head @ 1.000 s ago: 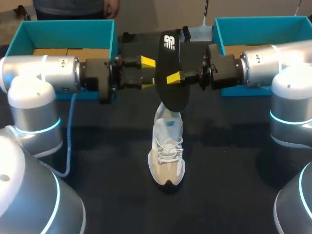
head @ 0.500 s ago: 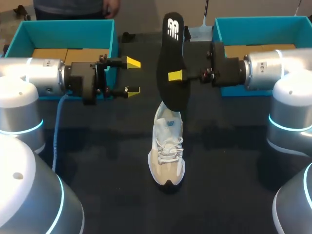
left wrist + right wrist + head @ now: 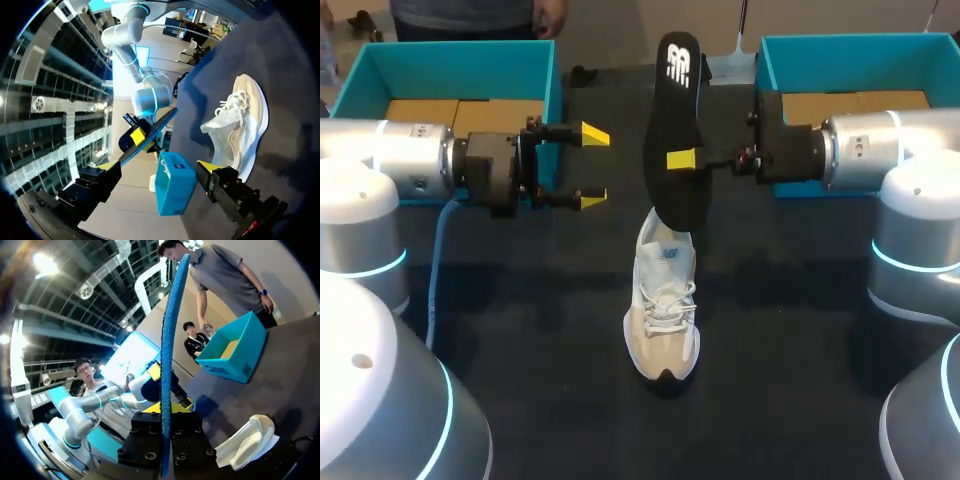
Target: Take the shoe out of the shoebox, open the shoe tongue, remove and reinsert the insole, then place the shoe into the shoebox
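Right gripper is closed on the black insole, which is pinched at its middle from both sides and held slanting above the tabletop's middle, toward the far edge. The insole's lower end is seen over the heel of the shoe. The beige and white shoe is laid flat at the tabletop's middle, laced, with its toe pointed to the near edge. Left gripper is spread wide with nothing held, level with the insole and near it, but not touching it. The left teal shoebox is set at the far left corner and the right teal shoebox at the far right corner.
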